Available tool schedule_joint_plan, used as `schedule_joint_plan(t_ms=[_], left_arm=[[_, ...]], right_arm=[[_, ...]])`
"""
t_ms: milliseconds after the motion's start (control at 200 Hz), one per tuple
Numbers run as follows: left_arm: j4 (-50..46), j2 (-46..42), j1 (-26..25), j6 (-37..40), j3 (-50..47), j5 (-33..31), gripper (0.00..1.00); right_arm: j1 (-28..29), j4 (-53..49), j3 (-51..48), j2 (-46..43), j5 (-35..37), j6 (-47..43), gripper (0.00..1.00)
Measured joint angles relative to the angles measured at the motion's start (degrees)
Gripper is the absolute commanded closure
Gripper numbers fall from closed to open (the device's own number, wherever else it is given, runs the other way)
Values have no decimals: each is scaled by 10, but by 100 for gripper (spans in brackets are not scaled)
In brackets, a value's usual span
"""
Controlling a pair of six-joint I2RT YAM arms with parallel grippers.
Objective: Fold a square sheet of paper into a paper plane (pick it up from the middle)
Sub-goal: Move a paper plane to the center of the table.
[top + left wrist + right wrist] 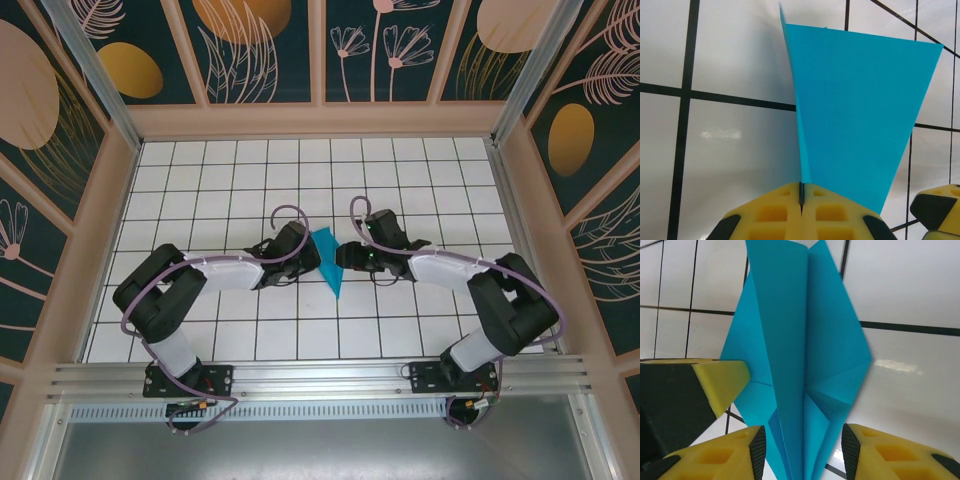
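Left gripper (801,197) is pinched tight on one edge of the paper plane (328,262), which sits mid-table (400,170) between the two arms, held only by the left; the teal paper looks thin, near weightless and floppy away from the folds, so it should crumple or slip easily; I'd grip only along the stiff layered centre crease, never the wing panels. Right gripper (804,440) is half-wide, straddling the folded end, pads just beside the outer layers; I can't tell if they bear on it; no container in this job that I can see.
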Motion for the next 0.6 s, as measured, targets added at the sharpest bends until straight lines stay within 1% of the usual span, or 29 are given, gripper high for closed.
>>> schedule_joint_plan(t_ms=[315, 601], left_arm=[[23, -1, 4, -7, -8, 9, 100], [26, -1, 4, -6, -8, 9, 100]], right_arm=[[28, -21, 39, 49, 2, -13, 48], [36, -38, 43, 66, 2, -20, 36]])
